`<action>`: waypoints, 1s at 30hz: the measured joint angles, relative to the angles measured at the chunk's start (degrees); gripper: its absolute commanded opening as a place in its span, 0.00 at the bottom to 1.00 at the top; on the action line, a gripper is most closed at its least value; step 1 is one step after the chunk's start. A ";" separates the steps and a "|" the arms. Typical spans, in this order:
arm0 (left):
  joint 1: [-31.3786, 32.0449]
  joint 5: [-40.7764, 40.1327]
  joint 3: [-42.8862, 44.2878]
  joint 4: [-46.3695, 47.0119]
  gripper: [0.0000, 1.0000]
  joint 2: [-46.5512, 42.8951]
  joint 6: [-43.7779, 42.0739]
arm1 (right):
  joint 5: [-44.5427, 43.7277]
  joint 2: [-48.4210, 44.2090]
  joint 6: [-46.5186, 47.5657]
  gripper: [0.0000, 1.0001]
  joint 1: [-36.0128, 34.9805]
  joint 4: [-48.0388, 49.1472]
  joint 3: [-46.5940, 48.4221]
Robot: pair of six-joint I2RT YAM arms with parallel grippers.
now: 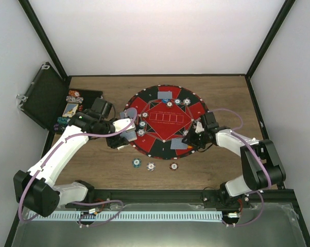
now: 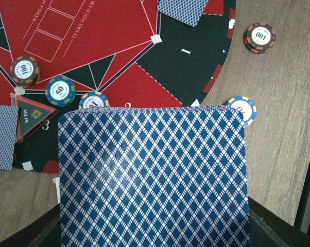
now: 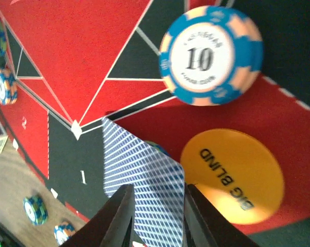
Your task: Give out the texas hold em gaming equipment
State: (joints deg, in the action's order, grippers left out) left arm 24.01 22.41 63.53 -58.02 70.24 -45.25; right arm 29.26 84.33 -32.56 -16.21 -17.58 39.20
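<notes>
The round red-and-black mat (image 1: 165,121) lies mid-table with chips and cards on it. My left gripper (image 1: 125,127) is at the mat's left edge, shut on a deck of blue-backed cards (image 2: 152,177) that hides its fingers. Beyond the deck sit a 100 chip (image 2: 25,70), a 50 chip (image 2: 60,90) and an "ALL IN" triangle (image 2: 34,117). My right gripper (image 3: 157,218) is low over the mat's near right, jaws apart, with one card (image 3: 144,175) lying tilted under them. A blue 10 chip (image 3: 210,55) and a yellow BIG BLIND disc (image 3: 232,175) lie just beyond.
An open black case (image 1: 41,95) with chips (image 1: 72,98) stands at the far left. Three loose chips (image 1: 151,166) lie on the wooden table in front of the mat. More cards lie on the mat's far side (image 1: 164,94) and at its edges (image 2: 1,136).
</notes>
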 measured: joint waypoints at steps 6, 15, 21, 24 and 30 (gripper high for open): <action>0.00 0.02 0.02 -0.26 0.12 0.00 -0.02 | -7.93 -4.04 0.13 0.48 -0.02 -5.25 1.92; 0.00 0.24 0.02 -0.42 0.12 0.00 -0.20 | -11.37 -9.42 -1.57 0.71 -3.76 -7.65 8.04; 0.00 0.48 0.04 -0.42 0.12 0.00 -0.20 | -2.64 -9.40 -6.99 0.79 -13.11 -2.08 11.63; 0.00 0.81 0.04 -0.42 0.12 0.00 -0.20 | 2.05 -8.57 -10.60 0.82 -16.92 3.04 12.74; 0.00 1.03 0.04 -0.42 0.12 0.00 -0.20 | 9.86 -3.80 -16.39 0.83 -22.99 13.57 12.96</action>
State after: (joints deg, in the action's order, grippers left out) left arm 24.01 23.44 63.57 -58.43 70.24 -45.45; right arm 39.11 80.53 -48.95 -39.20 -4.01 52.16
